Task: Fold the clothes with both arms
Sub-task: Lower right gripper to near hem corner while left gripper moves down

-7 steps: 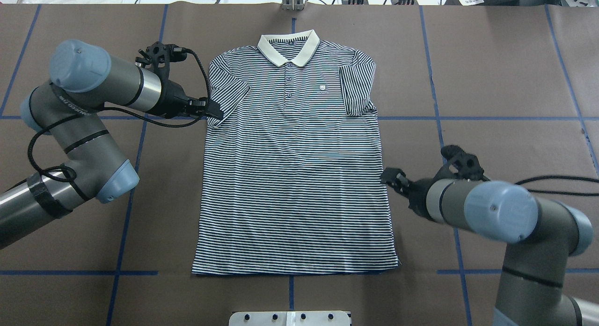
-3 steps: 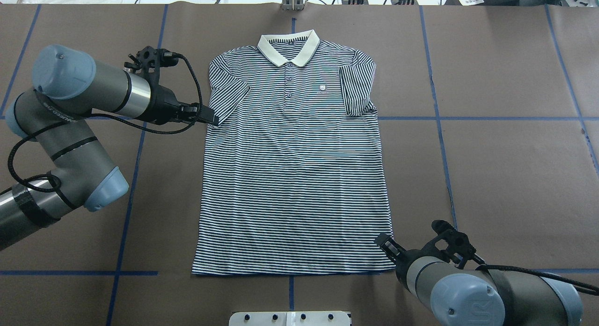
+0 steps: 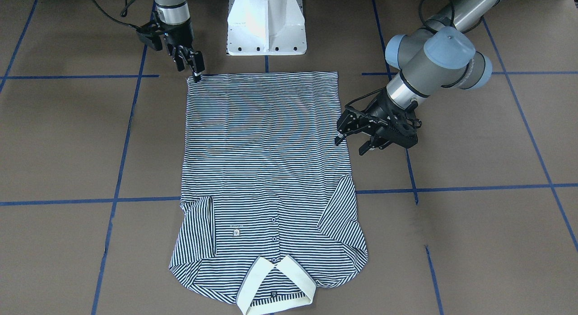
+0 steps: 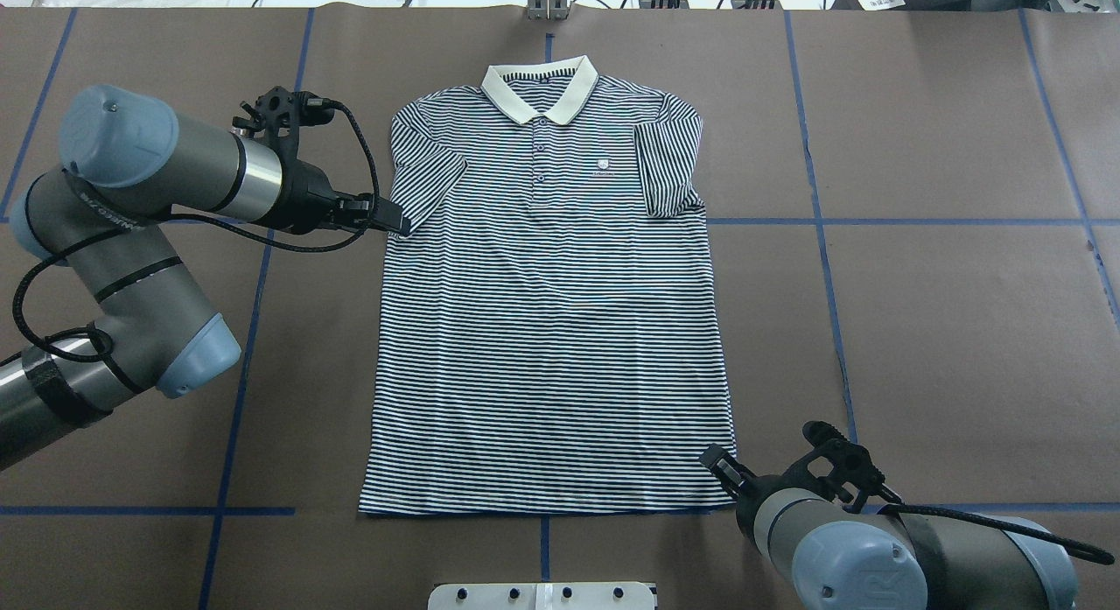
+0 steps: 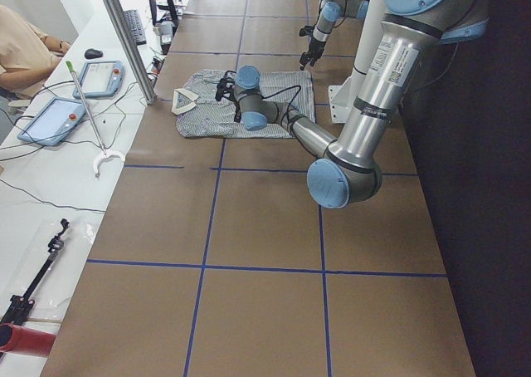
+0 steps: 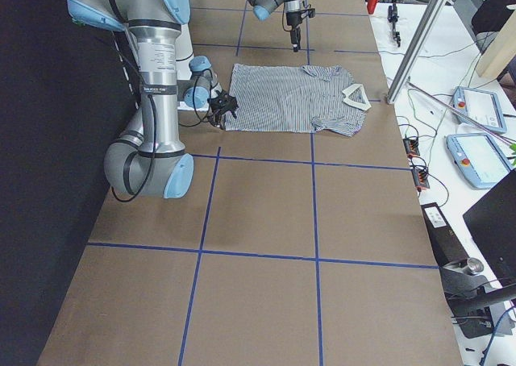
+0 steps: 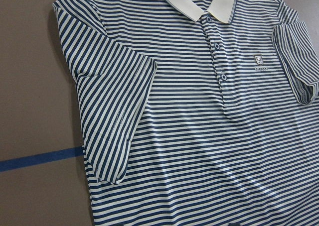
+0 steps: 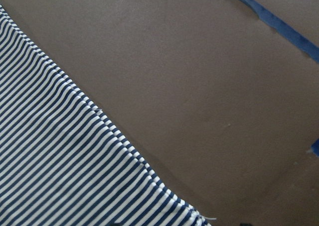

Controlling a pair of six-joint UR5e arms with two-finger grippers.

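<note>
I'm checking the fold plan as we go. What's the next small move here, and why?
Probably ease the right gripper down and close it on the hem corner. The left one is open beside the shirt, which lies flat with both sleeves folded in, while the right gripper sits at the hem corner.

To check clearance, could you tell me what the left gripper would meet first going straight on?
Most likely the polo shirt, at its near sleeve's lower corner, just ahead of the left gripper; height unclear.
</note>
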